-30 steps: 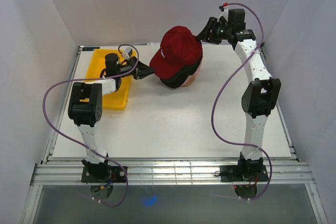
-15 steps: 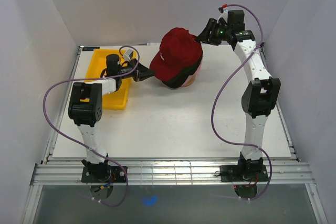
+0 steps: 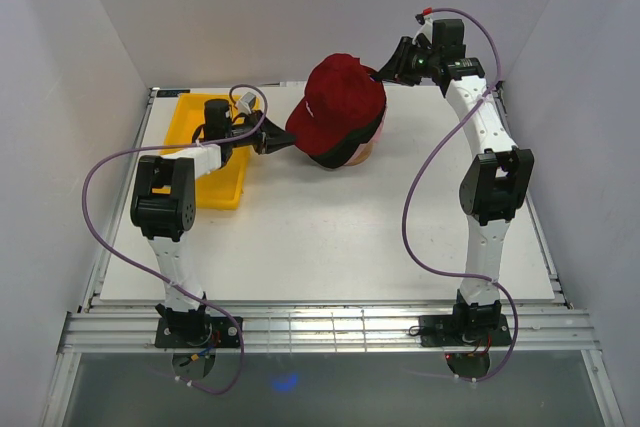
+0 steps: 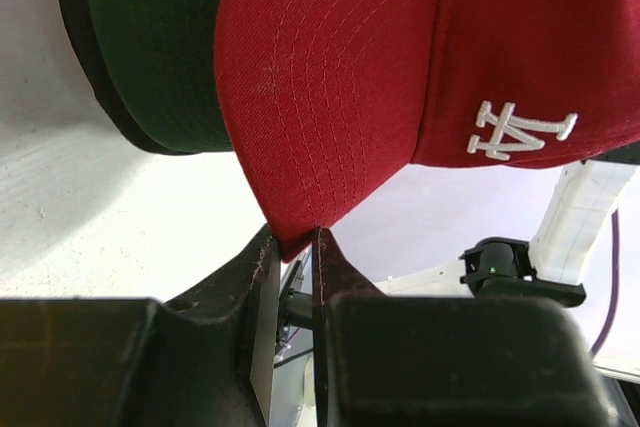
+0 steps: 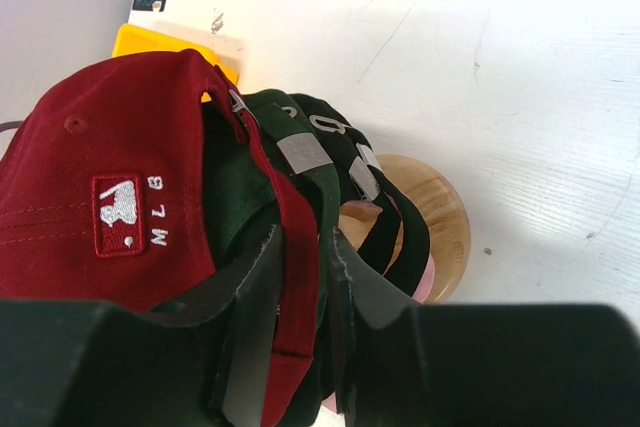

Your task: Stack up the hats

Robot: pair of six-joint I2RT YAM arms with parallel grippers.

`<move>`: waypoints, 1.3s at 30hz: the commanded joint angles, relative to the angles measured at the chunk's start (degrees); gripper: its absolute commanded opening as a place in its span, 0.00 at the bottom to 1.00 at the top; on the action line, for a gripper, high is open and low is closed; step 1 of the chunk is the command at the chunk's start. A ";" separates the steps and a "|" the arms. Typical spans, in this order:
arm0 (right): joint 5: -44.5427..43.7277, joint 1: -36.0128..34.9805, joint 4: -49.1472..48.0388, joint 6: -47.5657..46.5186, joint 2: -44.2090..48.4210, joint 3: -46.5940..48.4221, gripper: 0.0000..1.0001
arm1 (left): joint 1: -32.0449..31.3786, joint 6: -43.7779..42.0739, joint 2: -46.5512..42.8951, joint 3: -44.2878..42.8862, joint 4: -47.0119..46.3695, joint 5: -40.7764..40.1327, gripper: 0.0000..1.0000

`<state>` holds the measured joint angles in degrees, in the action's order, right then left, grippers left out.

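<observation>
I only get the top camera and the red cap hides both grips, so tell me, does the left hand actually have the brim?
Observer: Yes. In the left wrist view the left hand pinches the very tip of the red cap brim.
Operator: And the other side?
Observer: The right hand has its fingers closed on the red cap's rear strap.
Operator: What's under it?
Observer: A dark green cap directly beneath, then black caps, all on a wooden stand.

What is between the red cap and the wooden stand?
Under the red cap, a dark green cap and black caps; the right wrist view shows them.
</observation>
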<state>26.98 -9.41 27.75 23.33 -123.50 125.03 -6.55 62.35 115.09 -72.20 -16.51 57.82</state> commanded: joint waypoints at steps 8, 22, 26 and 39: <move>-2.46 -0.61 -1.38 -1.27 -0.51 0.48 0.25 | -1.71 -8.64 1.54 -6.01 15.53 -9.74 0.00; -6.33 -0.79 -0.85 -2.76 0.37 -3.48 0.18 | -5.67 -15.50 3.04 -10.68 31.27 -22.22 0.00; -6.85 -0.79 -1.03 -3.03 0.81 -4.80 0.17 | -6.99 -16.38 2.25 -10.50 32.42 -25.30 0.00; -6.42 -0.70 -0.76 -3.38 1.25 -2.52 0.20 | -5.85 -15.07 -4.07 -6.90 34.18 -29.43 0.00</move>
<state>21.74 -10.26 26.87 21.78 -123.74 120.92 -13.58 46.74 117.12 -80.73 16.86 30.28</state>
